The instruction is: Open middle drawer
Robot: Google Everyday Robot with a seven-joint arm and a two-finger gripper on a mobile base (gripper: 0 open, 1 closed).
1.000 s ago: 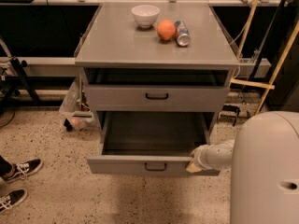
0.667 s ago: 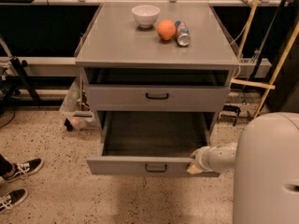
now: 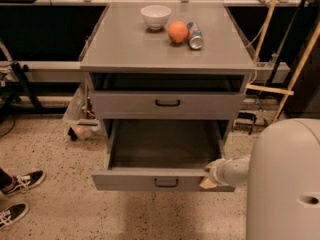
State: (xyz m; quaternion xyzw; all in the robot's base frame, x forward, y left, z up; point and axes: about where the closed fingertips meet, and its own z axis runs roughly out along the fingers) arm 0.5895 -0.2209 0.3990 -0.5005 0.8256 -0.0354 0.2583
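Observation:
The middle drawer (image 3: 150, 180) of the grey cabinet is pulled well out, showing a plain grey tray inside and a small black bar handle on its front panel. Above it, a matching drawer (image 3: 167, 104) with a black handle sits closed under a dark gap below the top. Any drawer beneath the open one is hidden. My gripper (image 3: 208, 181) is at the right end of the open drawer's front panel, right of the handle, at the end of my white forearm (image 3: 235, 170).
On the cabinet top (image 3: 125, 44) stand a white bowl (image 3: 155, 16), an orange (image 3: 177, 32) and a can lying on its side (image 3: 194, 35). My white body (image 3: 285, 184) fills the lower right. A person's shoes (image 3: 20, 184) are at the left. Wooden poles (image 3: 295, 69) lean at the right.
The open drawer front and my gripper sit slightly lower in view than a second ago. Nothing else has moved.

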